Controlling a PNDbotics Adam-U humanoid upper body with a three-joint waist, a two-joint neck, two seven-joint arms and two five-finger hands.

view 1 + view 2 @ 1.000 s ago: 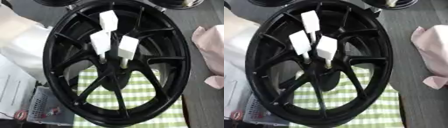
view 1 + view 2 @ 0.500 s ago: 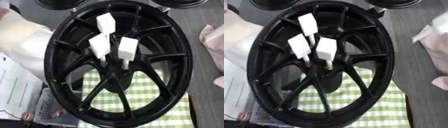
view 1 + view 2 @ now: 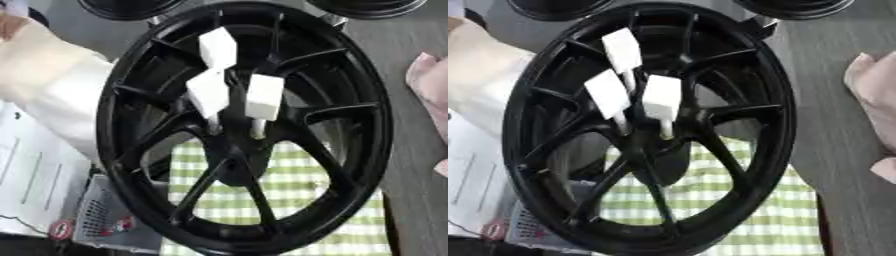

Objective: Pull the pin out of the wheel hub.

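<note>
We look down on a grey table (image 3: 398, 75), wood-grained in texture, and on it the black wheel (image 3: 350, 65) fills most of both views, standing tilted with its rim ring toward us and thin spokes running in to the hub (image 3: 234, 150) just below the middle. Neither of our hands shows in either view, so we cannot tell how they are set. Under the wheel's lower half lies a green-and-white checked cloth (image 3: 297, 195), seen through the gaps between the spokes. To the left a pale, soft bulky thing (image 3: 52, 85) sits against the rim, with white paper sheets (image 3: 26, 175) below it and a grey mesh basket (image 3: 101, 220) at the lower left, partly hidden by the rim. A pink cloth (image 3: 868, 100) lies at the right edge, apart from the wheel. Two more dark round rims (image 3: 131, 6) show at the top edge. Three white blocky pins (image 3: 264, 97) stand up from the hub on thin stems, close together; nothing covers them.
</note>
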